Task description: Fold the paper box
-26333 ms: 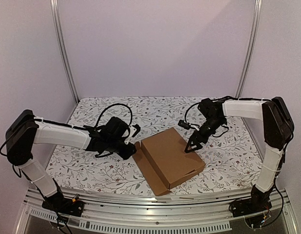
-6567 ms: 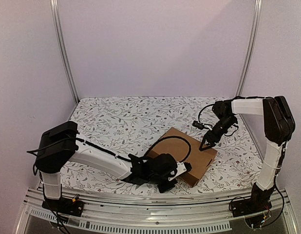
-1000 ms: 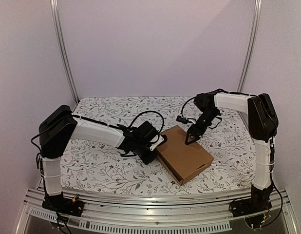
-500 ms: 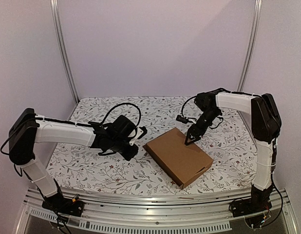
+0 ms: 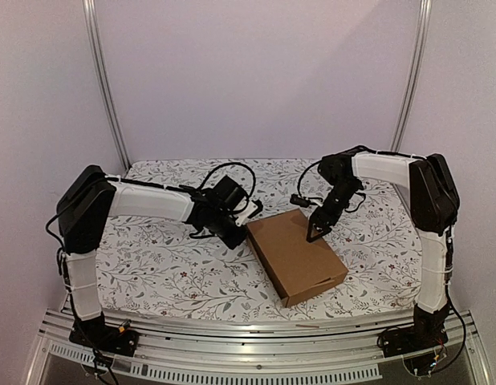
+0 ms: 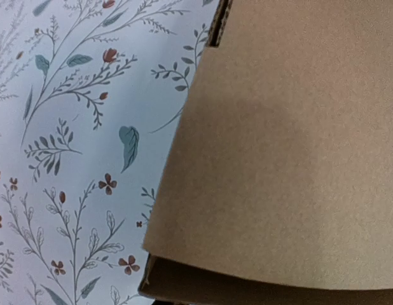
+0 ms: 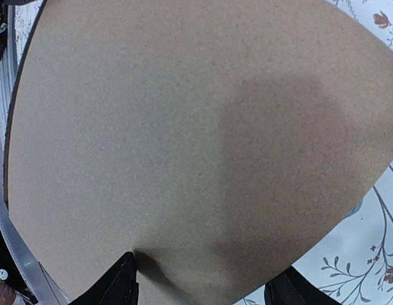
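Observation:
The paper box (image 5: 300,261) is a shut brown cardboard mailer lying skewed on the flowered cloth. My left gripper (image 5: 246,218) sits against its far left corner. The left wrist view shows the paper box (image 6: 292,140) close up, its lid edge standing slightly above the wall below; no fingers show there, so the jaws' state is unclear. My right gripper (image 5: 314,235) points down onto the far part of the lid. In the right wrist view the right gripper (image 7: 206,289) is open, its fingertips (image 7: 126,279) wide apart and resting on the paper box (image 7: 184,127).
The flowered tablecloth (image 5: 168,265) covers the table. A metal rail (image 5: 232,329) runs along the near edge, and two upright frame posts (image 5: 107,96) stand at the back corners against pale walls.
My left gripper swung away to the left, then came back to the box's far left corner. The box turned a little on the cloth. My right gripper stayed on the lid.

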